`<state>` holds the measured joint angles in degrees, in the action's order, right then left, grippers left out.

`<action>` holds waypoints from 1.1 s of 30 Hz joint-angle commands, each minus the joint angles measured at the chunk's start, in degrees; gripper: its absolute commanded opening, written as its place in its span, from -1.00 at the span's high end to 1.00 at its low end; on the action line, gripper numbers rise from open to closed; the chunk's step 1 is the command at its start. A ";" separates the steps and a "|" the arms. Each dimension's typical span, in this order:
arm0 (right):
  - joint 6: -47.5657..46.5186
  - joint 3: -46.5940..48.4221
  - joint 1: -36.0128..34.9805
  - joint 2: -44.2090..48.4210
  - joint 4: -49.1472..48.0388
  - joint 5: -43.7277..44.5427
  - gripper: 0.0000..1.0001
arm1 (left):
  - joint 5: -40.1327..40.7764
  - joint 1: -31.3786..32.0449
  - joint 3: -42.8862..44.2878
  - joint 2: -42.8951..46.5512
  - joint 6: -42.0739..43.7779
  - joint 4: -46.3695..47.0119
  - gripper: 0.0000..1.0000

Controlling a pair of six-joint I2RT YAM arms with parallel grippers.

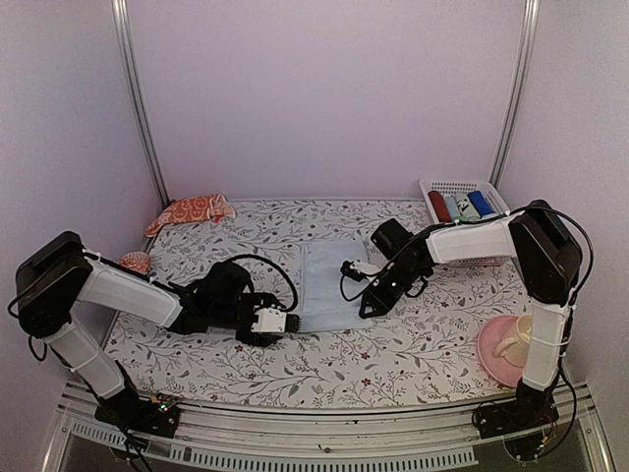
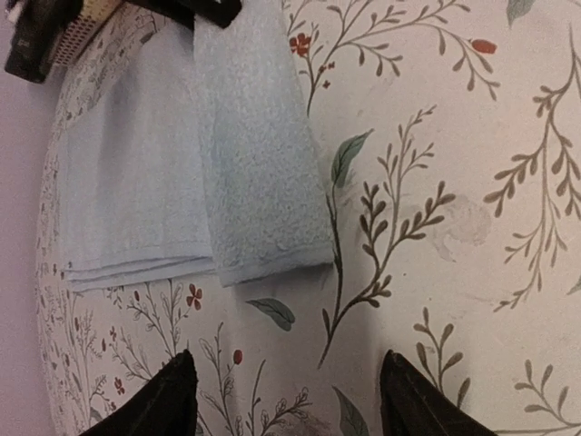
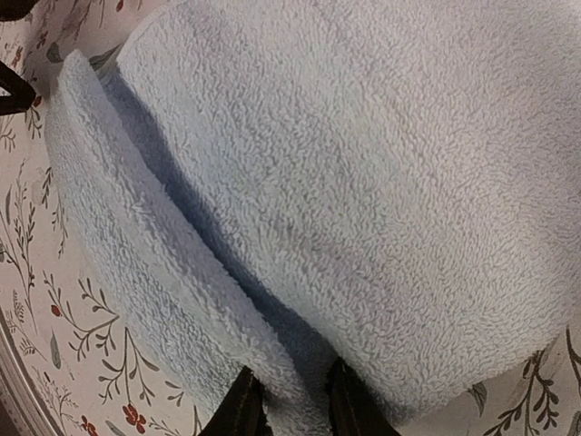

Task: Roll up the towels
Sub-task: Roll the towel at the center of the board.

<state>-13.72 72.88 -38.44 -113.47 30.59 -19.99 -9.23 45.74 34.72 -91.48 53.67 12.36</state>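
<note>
Right gripper [image 3: 292,413] is squeezed almost closed on an edge fold of the blue towel [image 1: 329,285], which lies folded at the middle of the table [image 1: 413,366]. Just beside the towel, the left gripper [image 2: 290,404] gapes wide, holding nothing. With nothing pinning the towel, it may drag rather than roll, or the thin pinch may slip. The orange towel [image 1: 192,209] lies back left.
</note>
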 commanded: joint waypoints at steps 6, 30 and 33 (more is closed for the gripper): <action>1.19 0.16 1.17 -2.28 1.73 -0.01 0.46 | 8.45 7.23 -1.63 -2.06 5.70 12.22 -0.34; 0.99 0.11 1.45 -2.53 1.34 -0.47 0.51 | 23.14 12.76 0.88 -16.40 9.17 18.31 0.24; 0.83 0.00 1.69 -2.63 1.35 -0.49 0.51 | 24.95 12.87 1.41 -17.74 9.09 18.92 0.27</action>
<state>-12.84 72.90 -37.58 -113.75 30.52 -21.56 12.45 57.71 36.36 -105.71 62.50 34.81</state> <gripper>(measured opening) 0.245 0.374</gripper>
